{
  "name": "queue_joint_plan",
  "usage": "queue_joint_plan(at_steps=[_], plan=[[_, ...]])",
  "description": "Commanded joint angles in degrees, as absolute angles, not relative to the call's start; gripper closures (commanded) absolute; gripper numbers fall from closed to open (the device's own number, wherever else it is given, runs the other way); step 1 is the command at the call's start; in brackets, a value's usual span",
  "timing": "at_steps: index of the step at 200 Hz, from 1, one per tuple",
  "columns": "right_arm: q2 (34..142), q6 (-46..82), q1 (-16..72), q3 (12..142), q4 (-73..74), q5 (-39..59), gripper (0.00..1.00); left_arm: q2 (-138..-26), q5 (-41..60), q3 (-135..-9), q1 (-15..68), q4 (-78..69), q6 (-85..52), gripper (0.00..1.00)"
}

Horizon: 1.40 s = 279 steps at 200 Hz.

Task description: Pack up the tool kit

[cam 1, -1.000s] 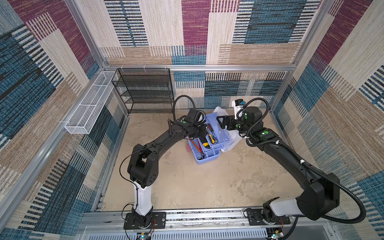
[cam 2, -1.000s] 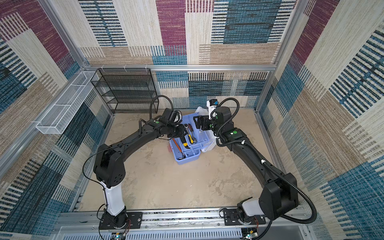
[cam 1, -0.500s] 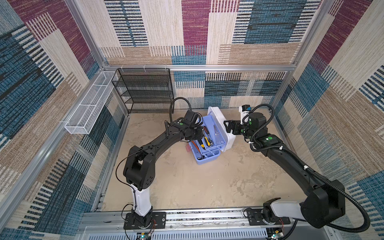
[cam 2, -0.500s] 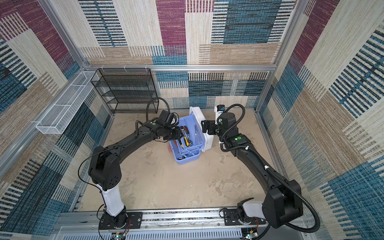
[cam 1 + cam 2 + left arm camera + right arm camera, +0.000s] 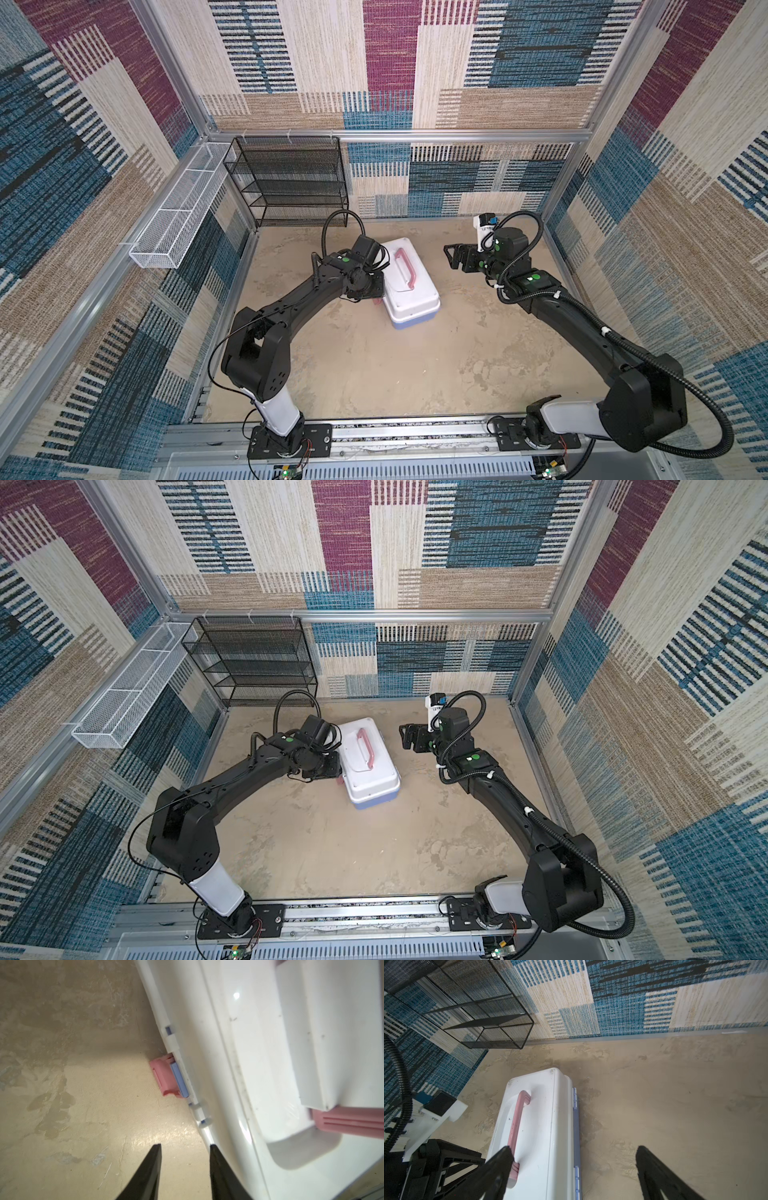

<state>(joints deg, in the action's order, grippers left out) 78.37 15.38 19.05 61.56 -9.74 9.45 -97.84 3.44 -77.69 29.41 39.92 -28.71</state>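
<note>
The tool kit [image 5: 409, 286] [image 5: 365, 762] lies on the floor with its white lid down on the light blue base, and its pink handle [image 5: 517, 1126] lies flat on top. My left gripper [image 5: 374, 297] [image 5: 184, 1145] is low at the box's left side. It is open with only floor between its fingers, and one fingertip [image 5: 214, 1151] is against the lid's rim. A pink latch [image 5: 164, 1078] sticks out from that side just ahead of it. My right gripper [image 5: 451, 257] [image 5: 573, 1148] hangs wide open to the right of the box, apart from it.
A black wire-mesh rack [image 5: 291, 178] [image 5: 488, 1022] stands against the back wall at the left. A white wire basket [image 5: 178, 216] hangs on the left wall. Carpeted walls close in the sandy floor [image 5: 415, 365] on three sides.
The lid, open over the tools a second ago, has swung down shut. My right gripper has sunk a little, and my left gripper has come down beside the box's latch side.
</note>
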Motion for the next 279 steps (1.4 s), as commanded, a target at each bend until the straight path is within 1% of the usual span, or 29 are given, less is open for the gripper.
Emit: queue_joint_plan(at_steps=[1,29,56,95,114,131,167,187,207,221,242,268,279], plan=[[79.9,15.0,19.1,63.0,-8.3,13.4,0.08,-98.2,4.9,-77.3,29.3,38.6,-28.1,0.58],[81.7,13.8,19.5,63.7,-8.7,15.5,0.12,-100.2,7.2,-77.9,29.2,37.1,-28.4,0.60],[83.6,11.8,21.3,64.6,-9.9,15.4,0.16,-102.2,10.4,-79.5,30.6,35.1,-28.5,0.61],[86.4,8.7,23.4,66.8,-12.5,13.4,0.20,-105.5,11.5,-83.1,34.7,34.5,-27.8,0.61],[87.1,6.2,23.7,67.1,-13.1,13.3,0.21,-105.5,11.9,-82.5,35.7,33.7,-27.3,0.59],[87.8,3.3,24.0,67.4,-13.7,13.4,0.24,-104.8,10.8,-80.4,35.4,33.6,-27.7,0.58],[89.9,-2.1,25.1,67.7,-14.2,14.2,0.37,-99.9,10.8,-71.6,32.9,29.2,-29.7,0.56],[92.0,-3.5,26.4,68.9,-14.8,13.3,0.41,-97.0,10.2,-67.8,32.2,27.0,-29.5,0.53],[94.3,-4.9,28.0,70.6,-15.8,12.5,0.45,-95.8,9.1,-66.3,32.0,27.1,-28.6,0.49],[95.1,-6.0,29.0,71.0,-15.9,12.1,0.49,-95.8,9.1,-65.7,32.0,27.3,-28.0,0.48],[95.7,-6.9,30.0,70.8,-15.8,10.6,0.59,-96.0,8.8,-64.6,32.0,27.0,-27.8,0.47],[95.8,-9.2,31.1,69.9,-17.0,9.0,0.67,-95.1,8.2,-62.1,32.1,25.2,-27.3,0.46],[95.5,-9.7,31.4,69.2,-17.1,8.3,0.69,-94.5,7.8,-60.8,32.2,24.3,-27.2,0.46]])
